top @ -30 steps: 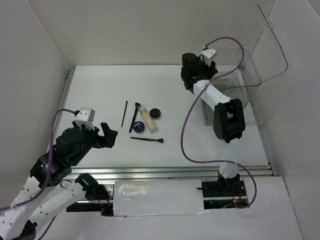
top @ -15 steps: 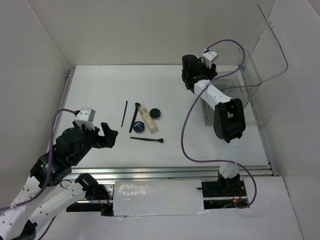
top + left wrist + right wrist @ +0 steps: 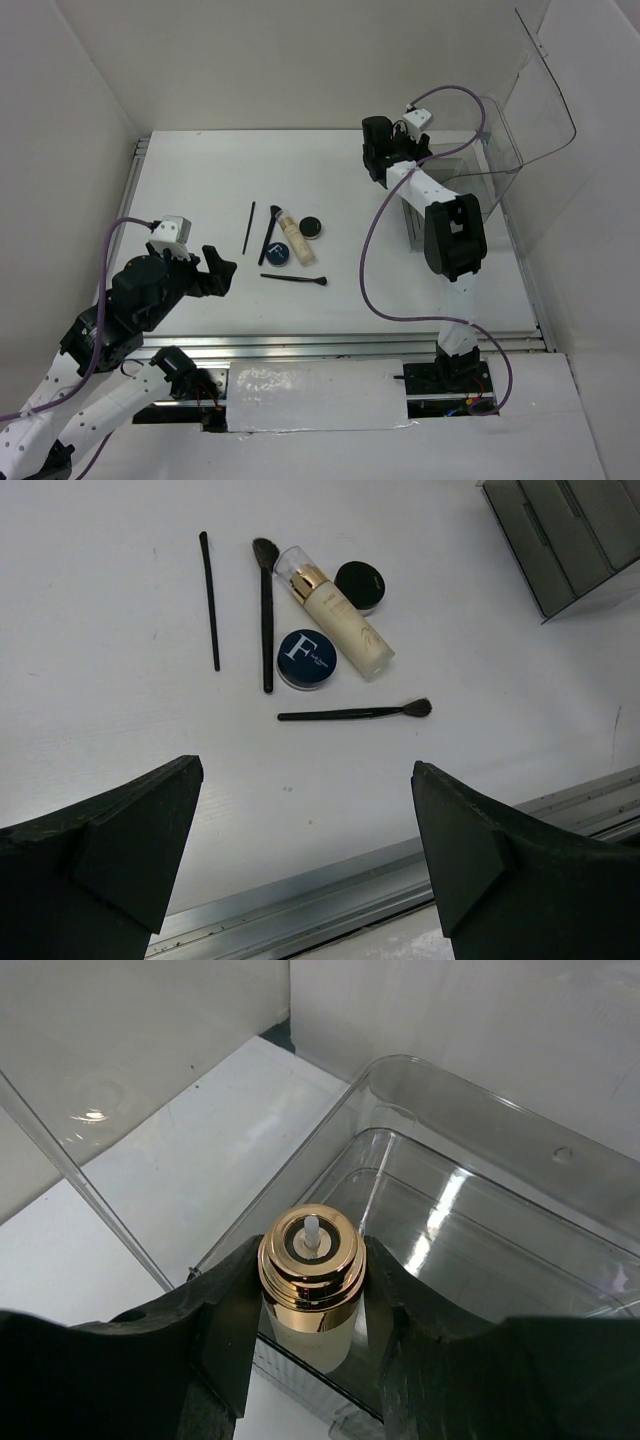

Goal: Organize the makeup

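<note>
Right pincer (image 3: pixel 312 1310) clamped on a gold-collared beige bottle (image 3: pixel 311 1250) at the rim of the clear box (image 3: pixel 470 1110); left pincer (image 3: pixel 305 780) spread wide.
The left pincer hovers over bare counter (image 3: pixel 200 180) near the front metal rail (image 3: pixel 400 880). Mid-counter, with open white surface all round, lie a second beige bottle (image 3: pixel 340 630), a dark-blue compact (image 3: pixel 305 658) touching it, a black compact (image 3: pixel 360 585), two brushes (image 3: pixel 266 610) and a thin pencil (image 3: pixel 209 600).
</note>
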